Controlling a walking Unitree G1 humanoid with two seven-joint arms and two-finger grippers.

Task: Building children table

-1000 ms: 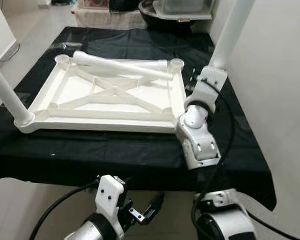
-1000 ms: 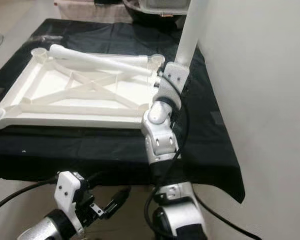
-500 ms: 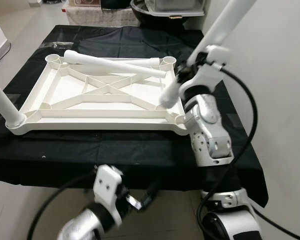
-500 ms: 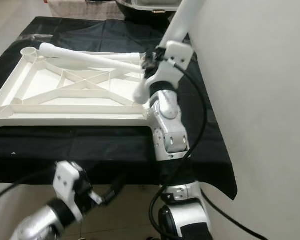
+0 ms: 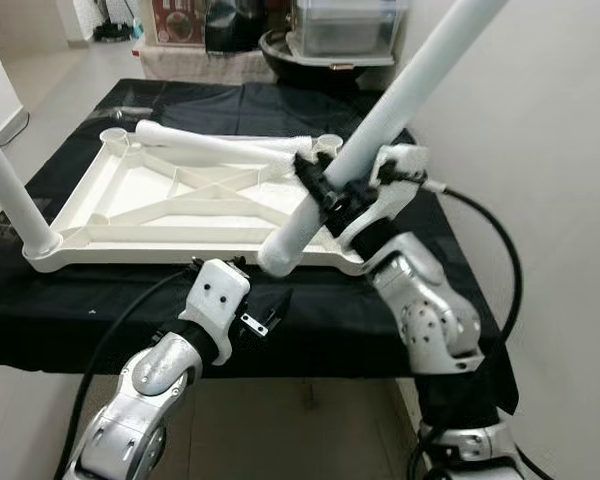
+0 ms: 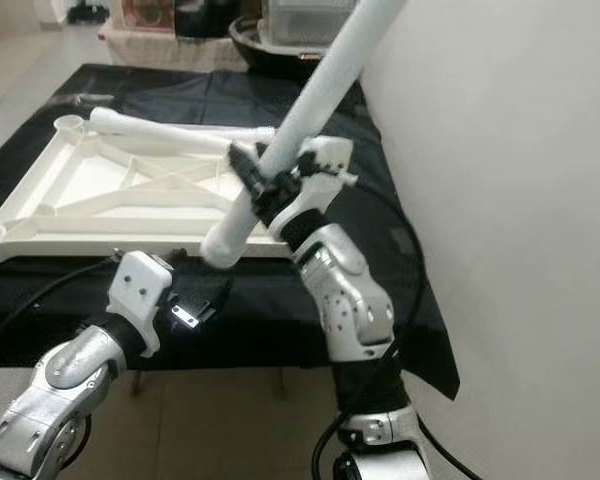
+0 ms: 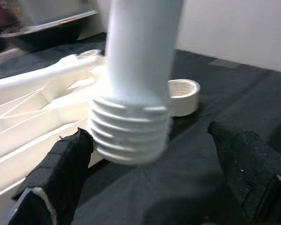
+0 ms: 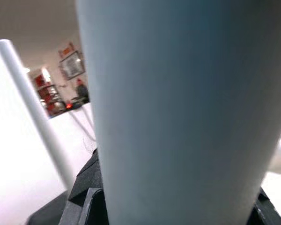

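Table leg (image 5: pixel 380 125), white and threaded at its low end, tilts above the near right corner of the upside-down tabletop (image 5: pixel 120 200), clamped in my right gripper (image 5: pixel 330 192). My left gripper (image 5: pixel 265 315) hovers just below, fingers (image 7: pixel 61 168) spread apart.

A black cloth (image 5: pixel 310 320) covers the counter before me. Beyond it stand a dark bowl (image 5: pixel 280 45) and a clear plastic bin (image 5: pixel 345 25).

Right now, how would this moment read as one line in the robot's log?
right gripper: shut on table leg, tilted | left gripper: open below threaded end | tabletop: upside down on black cloth
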